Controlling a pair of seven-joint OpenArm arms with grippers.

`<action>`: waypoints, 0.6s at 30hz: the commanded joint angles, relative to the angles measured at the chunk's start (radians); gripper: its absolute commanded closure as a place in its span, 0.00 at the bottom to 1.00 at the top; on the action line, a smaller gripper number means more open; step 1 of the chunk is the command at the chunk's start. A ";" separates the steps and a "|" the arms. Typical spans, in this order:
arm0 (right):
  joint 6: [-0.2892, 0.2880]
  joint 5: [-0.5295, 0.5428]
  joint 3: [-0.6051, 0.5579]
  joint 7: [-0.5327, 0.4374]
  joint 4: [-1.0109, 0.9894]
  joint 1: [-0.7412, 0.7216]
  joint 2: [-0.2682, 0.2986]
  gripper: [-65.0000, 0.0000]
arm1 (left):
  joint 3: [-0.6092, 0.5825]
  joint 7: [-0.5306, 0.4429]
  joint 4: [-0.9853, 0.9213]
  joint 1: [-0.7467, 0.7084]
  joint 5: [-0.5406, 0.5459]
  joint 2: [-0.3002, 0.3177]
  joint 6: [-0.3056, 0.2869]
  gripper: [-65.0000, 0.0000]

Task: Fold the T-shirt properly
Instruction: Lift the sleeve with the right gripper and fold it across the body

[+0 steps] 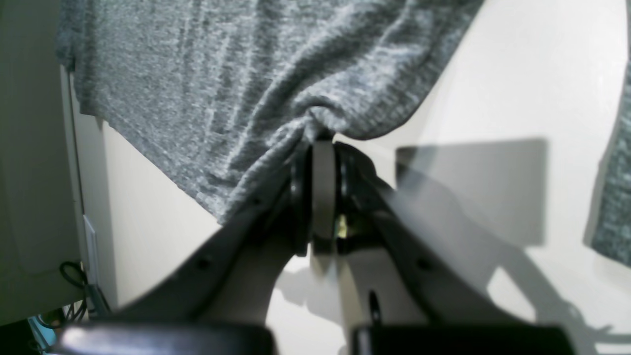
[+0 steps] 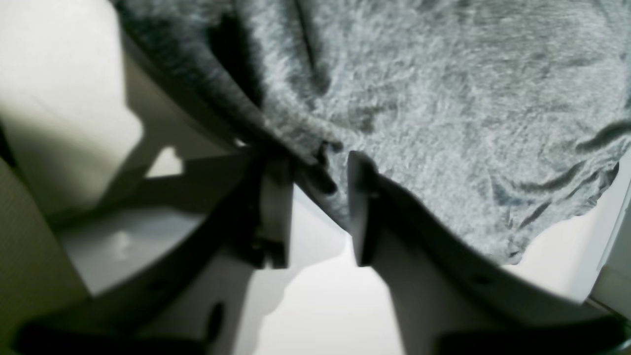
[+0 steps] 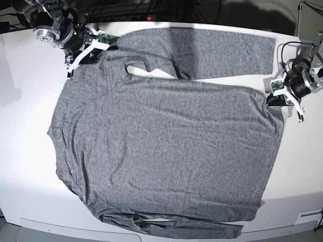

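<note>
The T-shirt (image 3: 166, 151) is spread flat over most of the white table (image 3: 25, 151), long axis running across the base view btwn the two arms, one sleeve laid along its far edge. The left gripper (image 1: 323, 143) is pressed together, pinching the shirt's edge at one end. At the opp. end the right gripper (image 2: 320, 167) is seen w/ jaws apart, straddling the shirt's edge, no grip yet.

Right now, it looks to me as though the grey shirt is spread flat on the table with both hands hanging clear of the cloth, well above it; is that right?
Not quite. The grey shirt is spread flat on the table, but neither hand hangs clear. The left hand is pinched shut on the shirt's edge, as the left wrist view shows. In the right wrist view, the right hand has fabric between its fingers.
</note>
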State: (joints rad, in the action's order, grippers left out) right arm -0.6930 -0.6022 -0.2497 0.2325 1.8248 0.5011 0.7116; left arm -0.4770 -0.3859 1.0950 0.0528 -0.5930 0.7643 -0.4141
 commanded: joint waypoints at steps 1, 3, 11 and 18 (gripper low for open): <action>-0.005 0.001 0.005 0.019 0.006 0.000 0.014 0.86 | -0.003 0.018 0.000 -0.003 -0.023 0.012 -0.036 1.00; -0.005 0.026 0.005 0.061 0.006 0.000 0.014 0.98 | -0.003 0.018 0.000 -0.002 -0.023 0.012 -0.035 1.00; 0.023 0.347 0.005 0.225 0.008 -0.003 0.014 1.00 | -0.003 0.018 0.000 -0.003 -0.023 0.013 -0.035 1.00; 0.129 0.510 0.008 0.289 0.071 -0.003 0.014 1.00 | -0.002 0.018 0.000 0.000 -0.023 0.021 -0.035 1.00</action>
State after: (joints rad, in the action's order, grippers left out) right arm -0.5682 -0.1009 -0.2466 0.5323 1.8767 0.4988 0.7120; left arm -0.4770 -0.3862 1.0950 0.0532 -0.5930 0.7654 -0.4141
